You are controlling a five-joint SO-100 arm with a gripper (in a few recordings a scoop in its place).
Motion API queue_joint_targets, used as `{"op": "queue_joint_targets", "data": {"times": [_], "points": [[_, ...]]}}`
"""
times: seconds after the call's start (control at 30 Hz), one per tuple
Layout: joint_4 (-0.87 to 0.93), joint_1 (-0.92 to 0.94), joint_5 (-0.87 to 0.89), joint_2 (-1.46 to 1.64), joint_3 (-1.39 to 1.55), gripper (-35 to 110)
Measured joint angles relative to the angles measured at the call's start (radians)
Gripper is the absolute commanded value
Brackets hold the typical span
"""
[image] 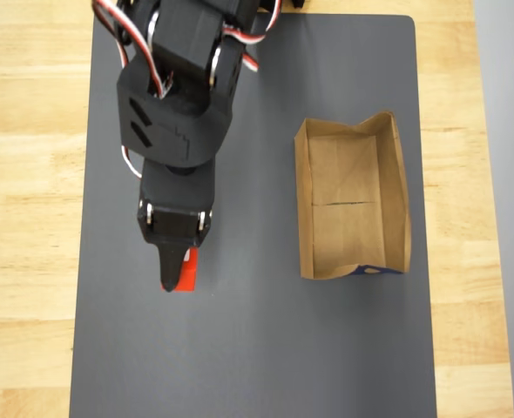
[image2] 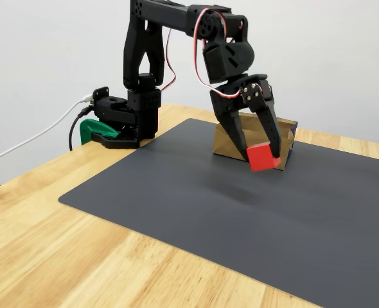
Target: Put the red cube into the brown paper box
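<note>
Overhead view, 1 red cube [image: 185, 275] in end effector [image: 175, 272], 1 brown paper box [image: 351, 201]

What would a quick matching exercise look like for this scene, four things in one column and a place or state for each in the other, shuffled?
Things:
1. red cube
2. brown paper box
3. dark grey mat
4. green clamp

Places or states:
A. lies flat on the wooden table
B. at the arm's base, on the table edge
C. held in the claw, lifted above the mat
D. stands open and empty on the mat

Pairs: 1-C, 2-D, 3-A, 4-B
</note>
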Motion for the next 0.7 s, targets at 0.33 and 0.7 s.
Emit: {"op": "queue_joint_targets", "data": {"times": [0.33, 0.7], "points": [[-0.135, -0.224, 0.054, 0.489, 0.411, 0], [-0.097, -0.482, 0.190, 0.704, 0.589, 0]]}}
